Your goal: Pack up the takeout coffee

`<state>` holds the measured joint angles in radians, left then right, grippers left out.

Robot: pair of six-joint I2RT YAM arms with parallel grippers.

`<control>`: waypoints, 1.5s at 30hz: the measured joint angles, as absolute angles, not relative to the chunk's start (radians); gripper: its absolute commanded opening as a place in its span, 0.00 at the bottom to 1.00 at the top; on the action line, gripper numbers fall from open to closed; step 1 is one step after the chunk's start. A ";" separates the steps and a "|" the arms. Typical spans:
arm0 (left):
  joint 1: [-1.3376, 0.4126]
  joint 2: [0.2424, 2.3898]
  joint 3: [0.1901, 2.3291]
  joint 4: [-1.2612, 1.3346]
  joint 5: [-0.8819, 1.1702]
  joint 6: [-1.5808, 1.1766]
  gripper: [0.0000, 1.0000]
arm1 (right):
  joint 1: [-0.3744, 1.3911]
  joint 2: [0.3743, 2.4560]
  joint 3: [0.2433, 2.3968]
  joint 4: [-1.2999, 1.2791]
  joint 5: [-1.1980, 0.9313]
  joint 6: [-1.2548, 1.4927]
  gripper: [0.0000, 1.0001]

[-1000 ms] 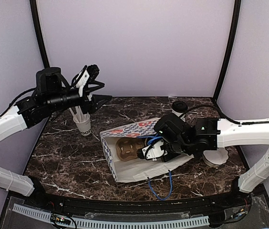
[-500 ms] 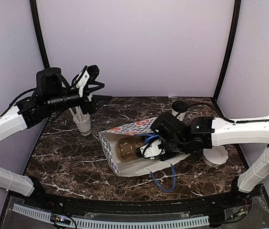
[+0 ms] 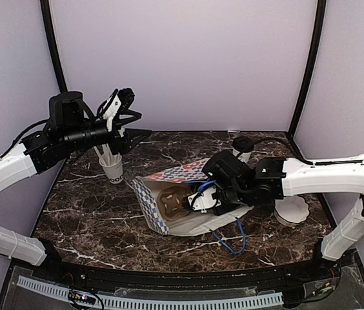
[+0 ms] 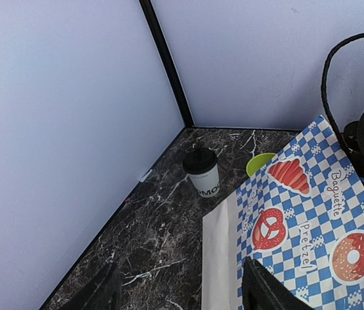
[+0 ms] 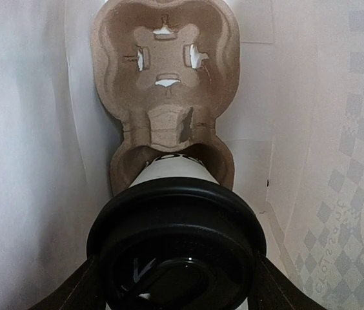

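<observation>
One takeout coffee cup (image 5: 172, 169), white with a black lid (image 5: 177, 232), lies on its side inside the checkered paper bag (image 3: 169, 175). Its base sits in the near socket of the brown pulp carrier (image 5: 166, 84). My right gripper (image 5: 177, 284) is shut on it, with a finger against each side of the lid. From above, the right gripper (image 3: 202, 201) reaches into the bag's mouth. The second coffee cup (image 3: 241, 146) stands upright at the back right, also in the left wrist view (image 4: 202, 171). My left gripper (image 3: 138, 124) hangs open and empty, high at the back left.
A cup bristling with white straws (image 3: 112, 169) stands under the left arm. A lime-green bowl (image 4: 259, 163) peeks out behind the bag (image 4: 311, 219). A white scalloped plate (image 3: 290, 211) lies at the right. A blue rope handle (image 3: 233, 237) loops in front of the bag.
My right gripper has pushed left with the cup, deeper into the bag. The bag has slid and swung left with it. The left arm has not moved.
</observation>
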<state>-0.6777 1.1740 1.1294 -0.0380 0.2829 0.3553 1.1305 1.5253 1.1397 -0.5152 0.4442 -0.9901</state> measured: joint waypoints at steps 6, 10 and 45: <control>-0.678 1.174 1.129 -0.038 0.283 0.356 0.66 | 1.122 1.547 1.165 -0.523 0.431 -0.988 0.47; -0.678 1.174 1.129 -0.039 0.274 0.357 0.66 | 1.104 1.587 1.228 -0.560 0.402 -0.976 0.47; -0.665 1.143 1.128 -0.056 0.190 0.398 0.66 | 0.812 2.207 2.168 -1.242 -0.026 -0.970 0.47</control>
<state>-0.6647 1.1427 1.1282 -0.0555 0.1898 0.3977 0.8120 2.2066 2.1677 -1.2419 -0.0261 -0.9699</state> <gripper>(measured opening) 0.657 0.693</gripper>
